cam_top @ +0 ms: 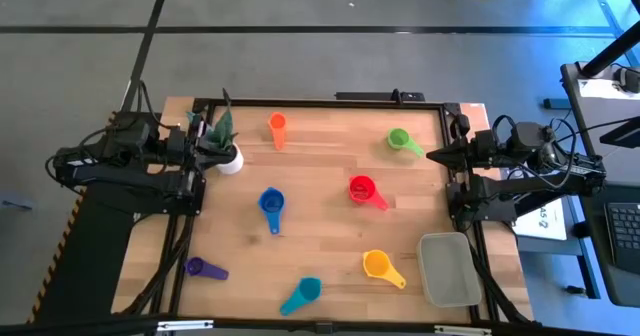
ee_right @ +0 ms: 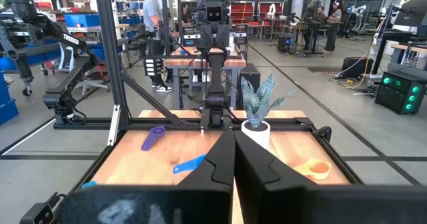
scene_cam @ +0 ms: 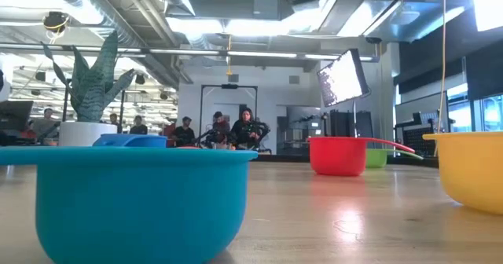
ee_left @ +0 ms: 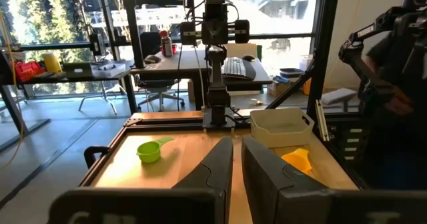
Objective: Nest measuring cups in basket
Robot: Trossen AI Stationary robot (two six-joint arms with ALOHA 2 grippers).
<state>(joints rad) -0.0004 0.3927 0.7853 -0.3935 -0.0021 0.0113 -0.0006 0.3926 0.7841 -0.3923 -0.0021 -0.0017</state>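
Seven measuring cups lie scattered on the wooden table, each resting on its base: orange (cam_top: 277, 128), green (cam_top: 402, 140), red (cam_top: 363, 189), blue (cam_top: 271, 204), yellow (cam_top: 380, 266), purple (cam_top: 203, 268) and teal (cam_top: 303, 294). The translucent basket (cam_top: 448, 268) stands at the near right corner with nothing in it. My left gripper (ee_left: 237, 159) hovers level at the table's left edge, shut but for a thin slit. My right gripper (cam_top: 432, 157) hovers level at the right edge, shut. Neither holds anything.
A white plant pot (cam_top: 230, 159) with a spiky green plant stands just in front of my left gripper. A black frame (cam_top: 320, 101) borders the table. In the low view the teal cup (scene_cam: 134, 193) fills the foreground. People sit in the room beyond.
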